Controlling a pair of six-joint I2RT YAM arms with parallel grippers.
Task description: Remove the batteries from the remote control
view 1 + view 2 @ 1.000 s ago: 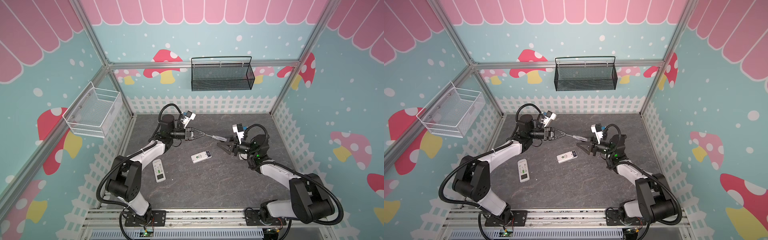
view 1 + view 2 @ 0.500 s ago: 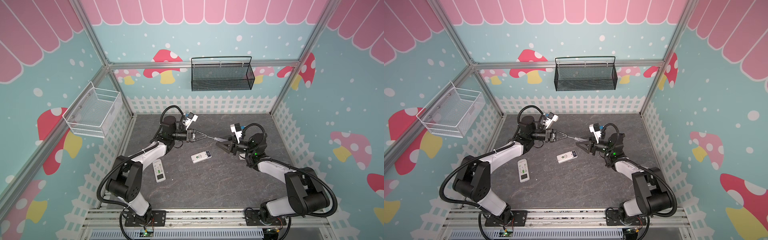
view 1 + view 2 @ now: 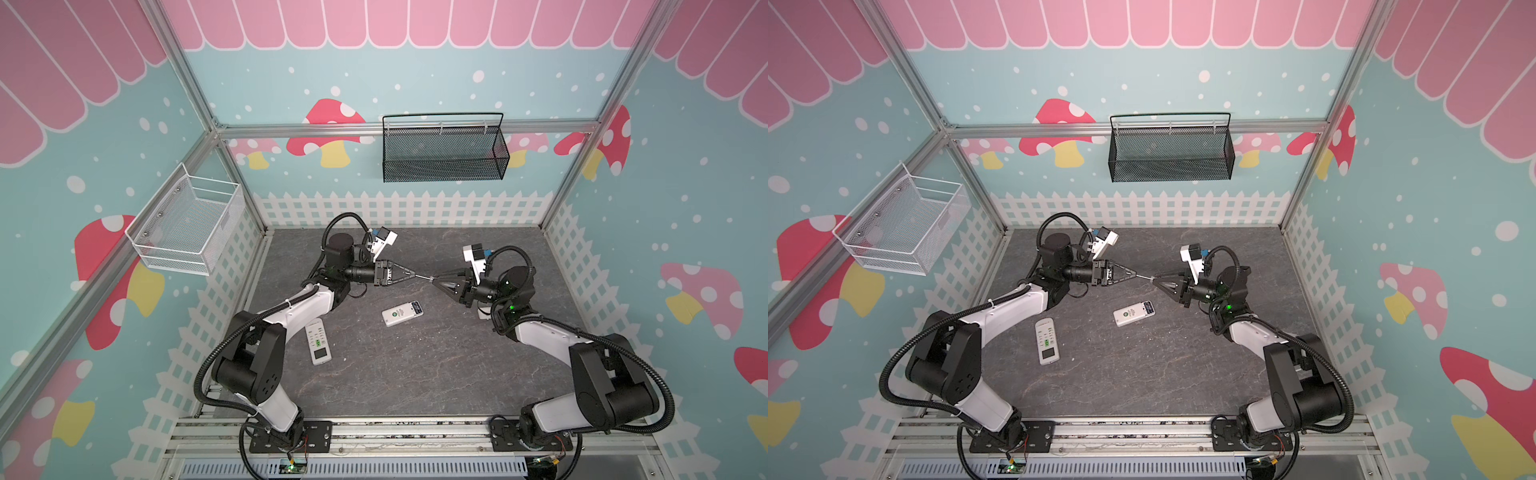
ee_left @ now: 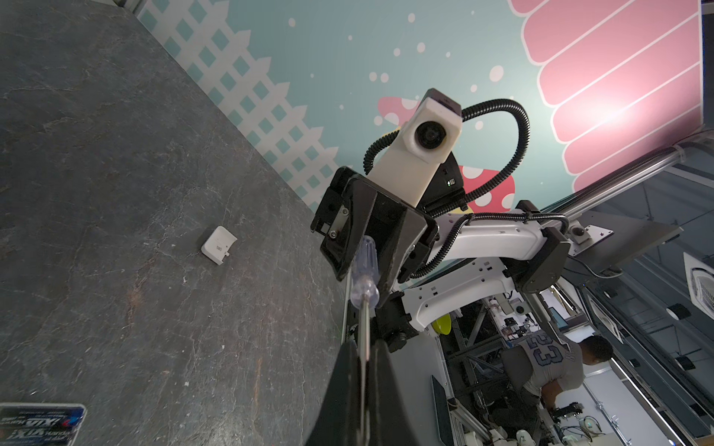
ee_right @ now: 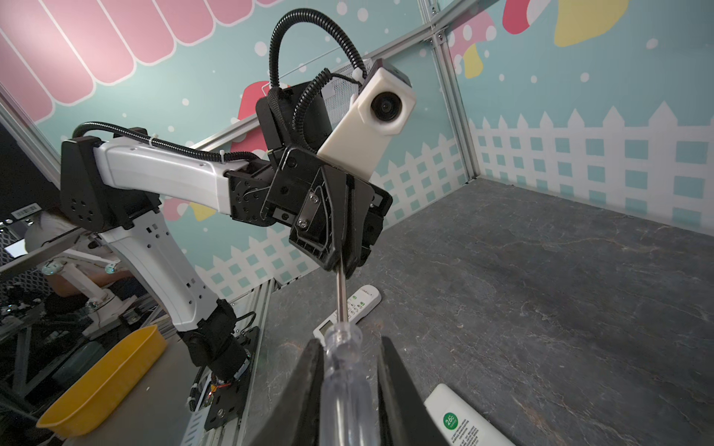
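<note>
While checking the handover, found the screwdriver [image 5: 344,363] clamped at both ends: left gripper [image 3: 409,274] closed tight on the metal shaft, right gripper [image 3: 438,280] pinching the clear handle. Made out dark batteries [image 4: 42,421], as far as could be told, seated in the uncovered end of the middle remote [image 3: 398,315] on the table [image 3: 415,365] near the tool; no yellow ones seen. Judged it soundest to part the left jaws fully before backing off, keeping the handle grip square and the tip aimed at that compartment.

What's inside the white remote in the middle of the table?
The remote is open at one end, and dark printed batteries show there. Its white shell covers everything else inside, so I cannot count them.
</note>
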